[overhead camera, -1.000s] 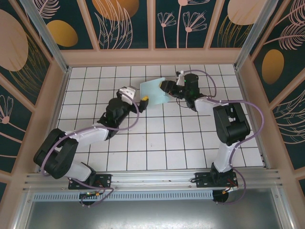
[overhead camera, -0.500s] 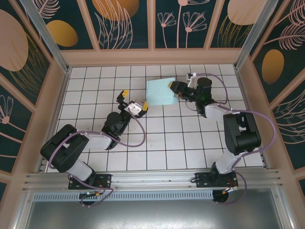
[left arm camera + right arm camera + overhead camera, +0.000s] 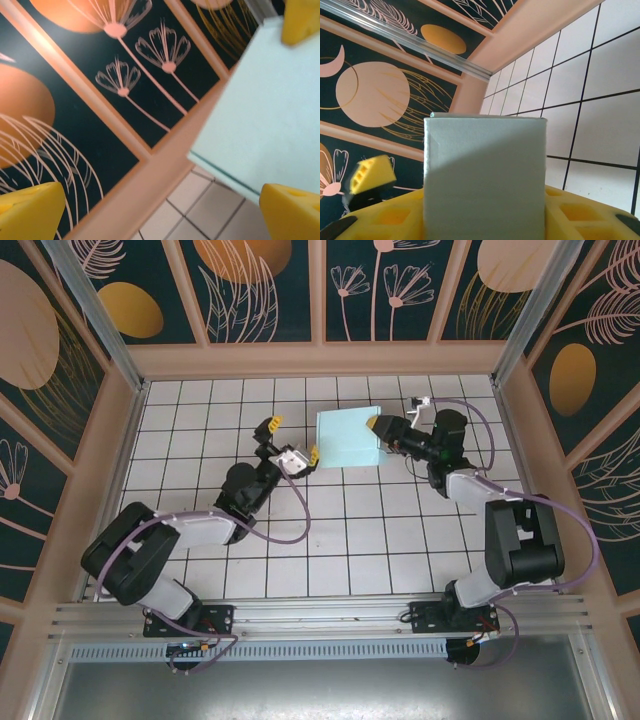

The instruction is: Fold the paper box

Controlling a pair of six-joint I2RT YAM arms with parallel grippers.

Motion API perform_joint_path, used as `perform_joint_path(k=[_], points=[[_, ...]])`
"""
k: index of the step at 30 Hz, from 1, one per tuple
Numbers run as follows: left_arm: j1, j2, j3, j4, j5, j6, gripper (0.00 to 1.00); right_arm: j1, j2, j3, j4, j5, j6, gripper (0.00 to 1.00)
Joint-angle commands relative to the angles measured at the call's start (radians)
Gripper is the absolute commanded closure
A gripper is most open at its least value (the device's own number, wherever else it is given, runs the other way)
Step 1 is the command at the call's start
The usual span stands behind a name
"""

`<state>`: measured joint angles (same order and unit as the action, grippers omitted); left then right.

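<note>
Two arms reach over the white tiled table (image 3: 200, 420) toward its far middle part, where the box (image 3: 347, 437) is. From above, the box looks like a pale turquoise rectangle, a little turned against the lines of the tiles, not far from the back wall (image 3: 320, 360). The right gripper (image 3: 375, 426) is at the right edge of the box and pinches it. In the right wrist view the card (image 3: 485, 175) stands up between the two yellow fingers (image 3: 390, 220) and hides the space between them; its top edge shows a thin folded line. Whether the lower edge of the box rests on the tiles, I cannot tell. The left gripper (image 3: 292, 440) is just beside the left edge of the box, with its fingers spread wide and nothing between them. One yellow fingertip (image 3: 313, 455) is very close to the near left corner of the box, but contact cannot be judged. In the left wrist view the box (image 3: 265, 115) is on the right, above the right fingertip (image 3: 292, 212), and the other fingertip (image 3: 30, 210) is far to the left, in front of the dark wall panel (image 3: 100, 100) with flower drawings. One yellow finger of the left gripper (image 3: 370, 172) also appears in the right wrist view, left of the card and apart from it.
</note>
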<state>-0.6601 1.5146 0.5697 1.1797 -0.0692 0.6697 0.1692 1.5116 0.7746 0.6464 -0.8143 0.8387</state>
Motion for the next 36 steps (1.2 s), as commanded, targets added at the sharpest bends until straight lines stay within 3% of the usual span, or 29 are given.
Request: perform_joint_path(k=[1,6,14,21,25,29,36], points=[[0.002,-0.025,0.005,-0.050,0.097,-0.035,0.01,-0.023,-0.063,-0.019,0.016,-0.035,0.012,0.52],[0.000,0.023,-0.050,0.141,0.097,0.030,0.01,-0.039,-0.116,-0.037,-0.007,-0.044,0.020,0.52],[-0.043,0.137,-0.074,0.308,0.075,0.428,0.01,-0.060,-0.204,-0.045,-0.080,-0.065,0.016,0.52],[-0.100,0.155,-0.035,0.387,0.031,0.460,0.01,-0.062,-0.243,-0.047,-0.099,-0.091,0.032,0.52],[-0.135,0.174,-0.020,0.411,0.082,0.554,0.01,-0.059,-0.239,-0.057,-0.022,-0.126,0.107,0.52],[-0.136,0.185,0.001,0.440,0.163,0.478,0.01,-0.056,-0.219,-0.054,-0.002,-0.146,0.130,0.53],[-0.135,0.170,0.065,0.313,0.129,0.422,0.01,-0.054,-0.211,-0.059,0.021,-0.166,0.169,0.53]])
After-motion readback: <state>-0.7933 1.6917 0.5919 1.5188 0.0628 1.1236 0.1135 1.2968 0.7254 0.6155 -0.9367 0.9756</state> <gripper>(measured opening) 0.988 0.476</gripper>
